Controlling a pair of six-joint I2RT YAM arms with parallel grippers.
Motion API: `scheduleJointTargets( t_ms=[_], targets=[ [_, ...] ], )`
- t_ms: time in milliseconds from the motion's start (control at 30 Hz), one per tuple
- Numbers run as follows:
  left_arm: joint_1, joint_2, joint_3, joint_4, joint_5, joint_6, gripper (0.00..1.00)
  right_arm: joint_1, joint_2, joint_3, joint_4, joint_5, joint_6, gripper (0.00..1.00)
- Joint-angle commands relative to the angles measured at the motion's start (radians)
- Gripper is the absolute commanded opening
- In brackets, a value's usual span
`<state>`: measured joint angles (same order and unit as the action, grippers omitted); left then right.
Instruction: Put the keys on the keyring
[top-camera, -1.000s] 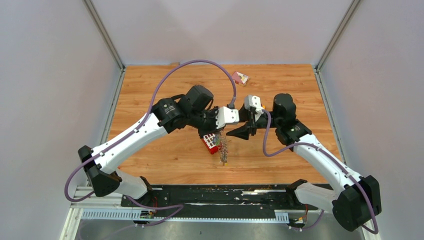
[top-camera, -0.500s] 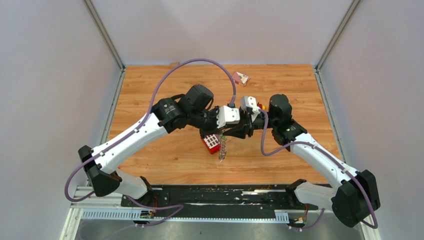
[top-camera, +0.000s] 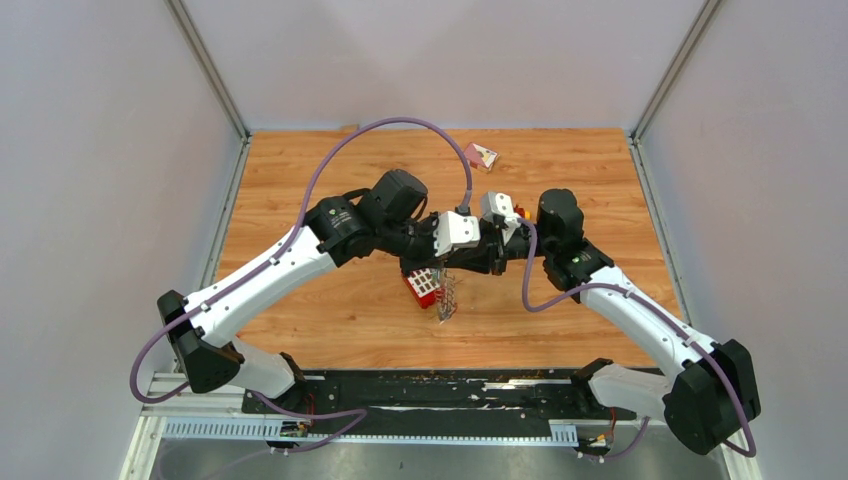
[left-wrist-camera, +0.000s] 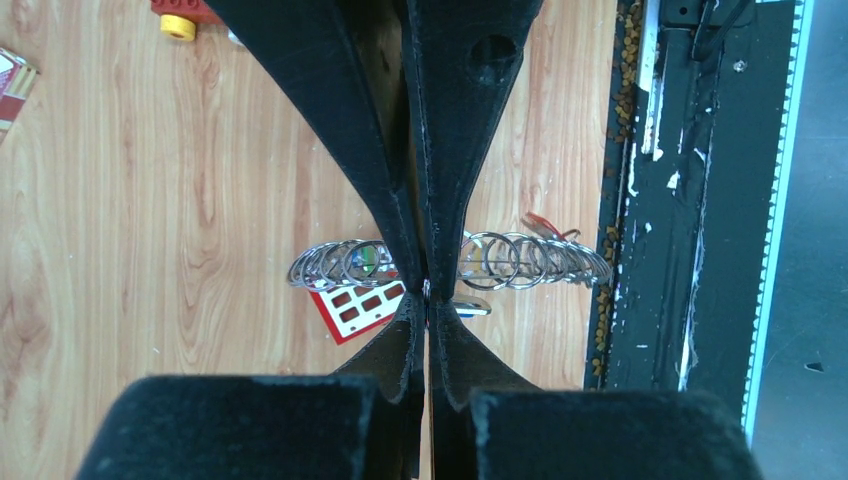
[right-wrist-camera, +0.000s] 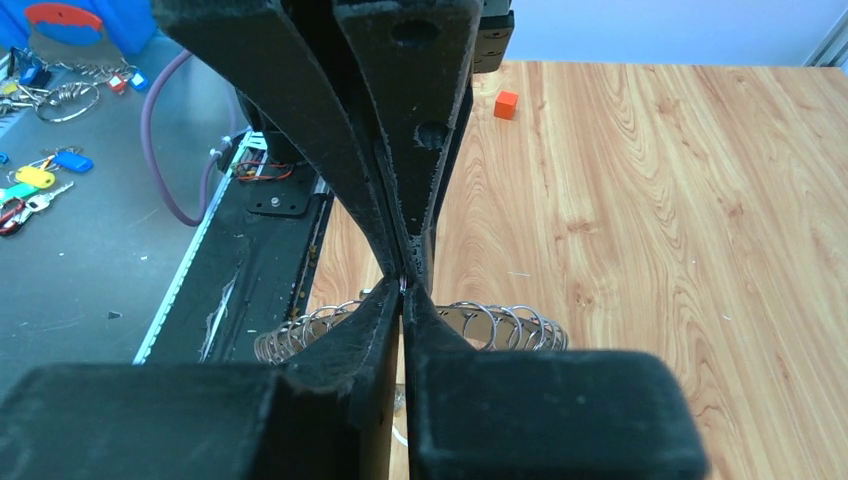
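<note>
The keyring (top-camera: 447, 300), a loop of grey linked metal rings, hangs on edge well above the wooden table. It also shows in the left wrist view (left-wrist-camera: 520, 262) and the right wrist view (right-wrist-camera: 500, 322). My left gripper (left-wrist-camera: 427, 292) and right gripper (right-wrist-camera: 403, 288) meet tip to tip (top-camera: 452, 268). Both are shut on the same spot of the ring's upper rim. A small silver key with a blue tag (left-wrist-camera: 472, 311) hangs from the ring. A red tag (left-wrist-camera: 545, 221) shows beside the ring. Other keys are hidden.
A red box with a white grid top lies under the ring's left side. A red and yellow block stack (left-wrist-camera: 185, 15) and a pink-white carton (top-camera: 480, 155) lie farther back. An orange cube (right-wrist-camera: 506, 104) sits on the wood. The black rail (left-wrist-camera: 660, 200) is near. Tagged keys (right-wrist-camera: 40, 180) lie off the table.
My right gripper has moved left and met the left gripper's tips at the ring's rim. The ring has barely shifted. The left arm has barely moved.
</note>
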<state>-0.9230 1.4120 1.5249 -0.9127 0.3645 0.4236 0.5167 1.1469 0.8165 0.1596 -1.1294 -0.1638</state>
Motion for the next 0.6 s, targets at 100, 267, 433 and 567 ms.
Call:
scheduleJointTargets(
  t_ms=[100, 267, 433, 567],
  targets=[
    [-0.005, -0.015, -0.004, 0.054, 0.033, 0.005, 0.02, 0.006, -0.005, 0.012, 0.015, 0.005, -0.019, 0.0],
    [-0.004, -0.065, -0.05, 0.063, 0.042, 0.069, 0.27, -0.001, -0.027, 0.03, -0.03, 0.015, -0.054, 0.0],
    [0.012, -0.137, -0.126, 0.111, 0.024, 0.115, 0.4, -0.02, -0.048, 0.04, -0.042, -0.012, -0.055, 0.0],
    [0.042, -0.177, -0.191, 0.185, 0.028, 0.124, 0.43, -0.031, -0.056, 0.048, -0.052, -0.053, -0.063, 0.0]
  ],
)
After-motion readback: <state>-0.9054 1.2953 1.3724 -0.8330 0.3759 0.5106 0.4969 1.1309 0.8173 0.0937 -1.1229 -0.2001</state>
